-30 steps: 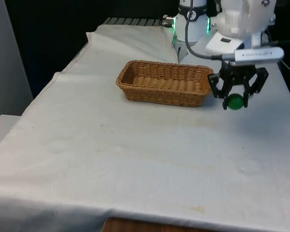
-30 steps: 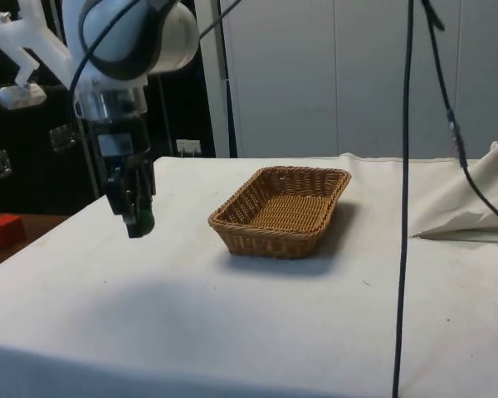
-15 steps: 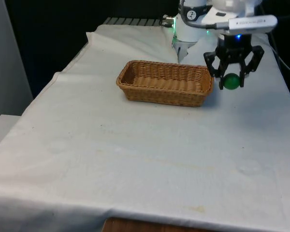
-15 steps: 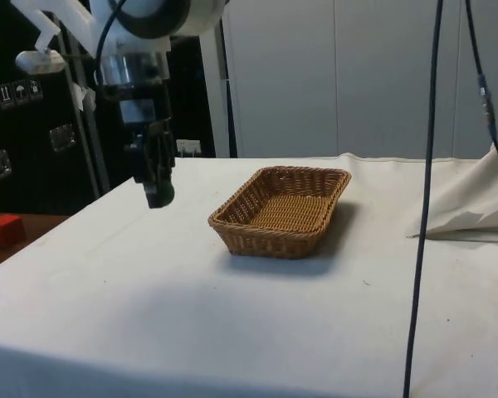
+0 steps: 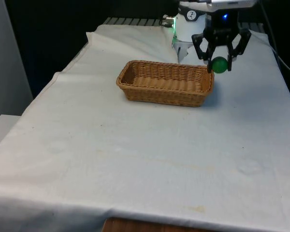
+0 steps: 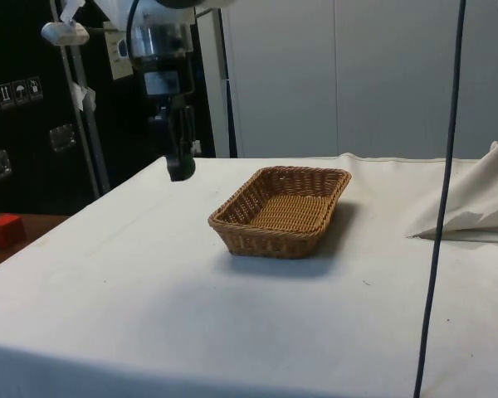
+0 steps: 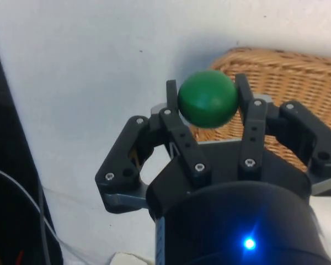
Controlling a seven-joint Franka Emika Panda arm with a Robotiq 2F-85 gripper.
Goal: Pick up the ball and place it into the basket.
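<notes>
Over the last second the black two-finger gripper (image 5: 220, 60) has risen clear of the white-clothed table (image 5: 135, 154), carrying the small green ball (image 5: 219, 64) up with it. In the front view it has also shifted towards the left, from beside the oblong woven wicker basket (image 5: 165, 82) to just outside its right-hand end. In the side view the gripper (image 6: 181, 170) has climbed and moved nearer the basket (image 6: 280, 210).

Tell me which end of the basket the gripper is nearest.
The basket's short end on the front view's right. The gripper, shut on the green ball, hangs above the cloth just outside that end; the opposite end lies far off.
</notes>
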